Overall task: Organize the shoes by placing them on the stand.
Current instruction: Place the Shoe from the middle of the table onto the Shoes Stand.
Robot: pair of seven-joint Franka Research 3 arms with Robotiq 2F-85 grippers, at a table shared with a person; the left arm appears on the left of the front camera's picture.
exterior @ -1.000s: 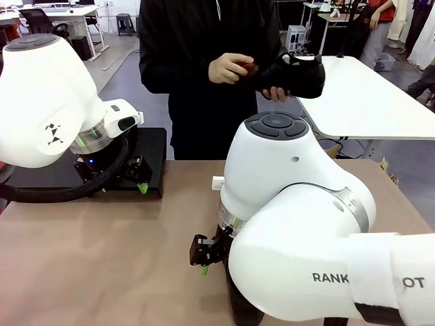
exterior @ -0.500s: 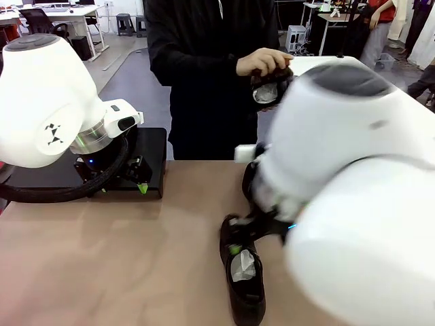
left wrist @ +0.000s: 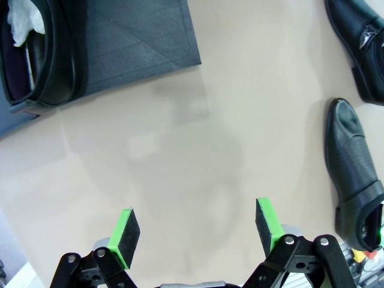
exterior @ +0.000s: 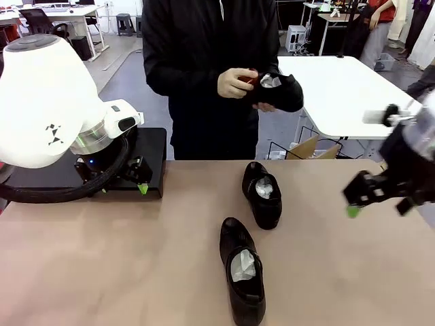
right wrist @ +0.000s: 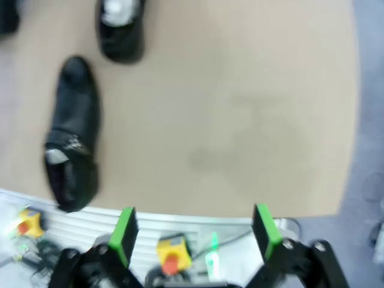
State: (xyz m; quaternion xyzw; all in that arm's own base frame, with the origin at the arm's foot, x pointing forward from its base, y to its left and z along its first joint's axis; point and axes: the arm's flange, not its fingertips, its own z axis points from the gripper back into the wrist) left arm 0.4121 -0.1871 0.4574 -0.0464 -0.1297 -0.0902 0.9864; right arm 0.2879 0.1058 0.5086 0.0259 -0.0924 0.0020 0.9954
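**A:** Where do the shoes lie against your fingers?

**B:** Your left gripper [left wrist: 197, 228] is spread wide with nothing between its pads, over bare table [left wrist: 198, 138]. In its wrist view the stand [left wrist: 138, 42] takes the upper left. The shoe on the stand [left wrist: 36, 54] lies in that corner, well apart from the fingers. Two more shoes lie at the right edge of that view, also clear of the pads.

**A:** And your right side?

**B:** Your right gripper [right wrist: 195, 228] is wide open too and holds nothing. In the front view it hangs at the right edge at mid-height, well apart from the far shoe [exterior: 263, 193] at centre and the near shoe [exterior: 243, 278] at lower centre. Both of those lie on the table, off the stand. The fourth shoe [exterior: 280, 92] is at upper centre, in the person's hands [exterior: 234, 83].

**A:** What can't you make out?

**B:** The right wrist view is blurred, so the two shoes at its upper left are only dark shapes. The frame edge cuts off the shoe on the stand in the left wrist view. In the front view your left arm covers most of the stand, and the person's fingers hide part of the fourth shoe.
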